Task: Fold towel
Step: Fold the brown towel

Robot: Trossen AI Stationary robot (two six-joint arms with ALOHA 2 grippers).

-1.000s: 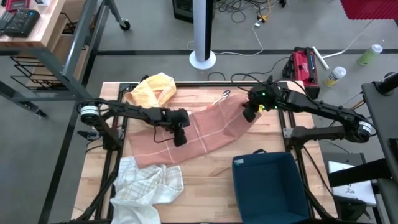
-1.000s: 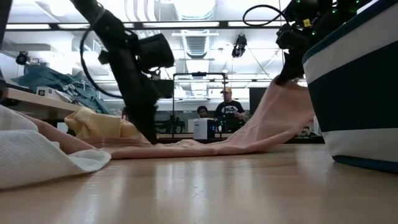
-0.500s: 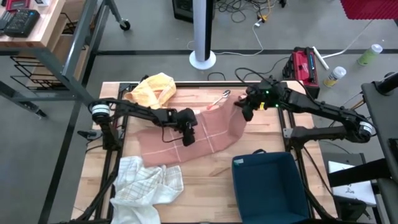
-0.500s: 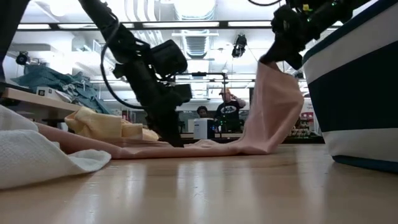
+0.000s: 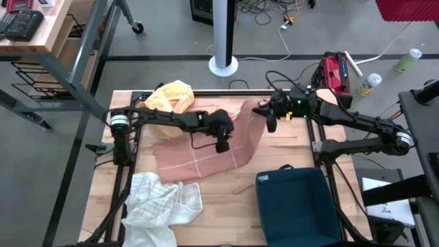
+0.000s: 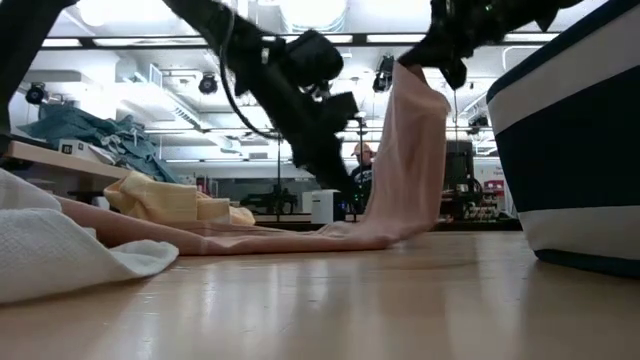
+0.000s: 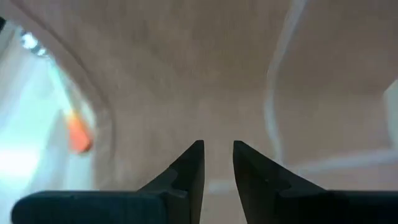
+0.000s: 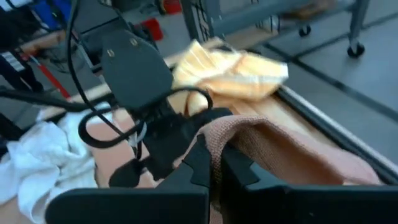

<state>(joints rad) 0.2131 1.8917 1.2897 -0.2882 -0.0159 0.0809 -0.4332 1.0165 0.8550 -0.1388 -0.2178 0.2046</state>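
The pink towel (image 5: 195, 156) with thin white lines lies on the wooden table; its right end (image 6: 410, 140) is lifted and stands upright. My right gripper (image 5: 269, 122) is shut on that end, at the table's far right. My left gripper (image 5: 223, 145) hovers low over the towel's middle, close to the raised part. The left wrist view shows a narrow gap between its fingers (image 7: 217, 158) with nothing in it, only pink cloth (image 7: 205, 74) ahead. My right gripper pinches the towel's hemmed edge (image 8: 219, 132) at its far right corner between its two fingers (image 8: 198, 158). The fingers come nearly level from the table's right. That end hangs below the fingers as a slack upright sheet; the rest lies on the table. Whether my left gripper's tips touch the towel, I cannot tell.
A crumpled yellow cloth (image 5: 169, 96) lies at the far left. A white towel (image 5: 162, 203) lies at the near left corner. A dark blue bin (image 5: 296, 204) stands at the near right, large in the low view (image 6: 570, 130).
My right gripper has risen and tipped nearer to level, drawing the towel's right end up and toward the table's left, so that end now stands upright while the left part stays flat. My left gripper has moved toward the table's right over the towel and risen a little.
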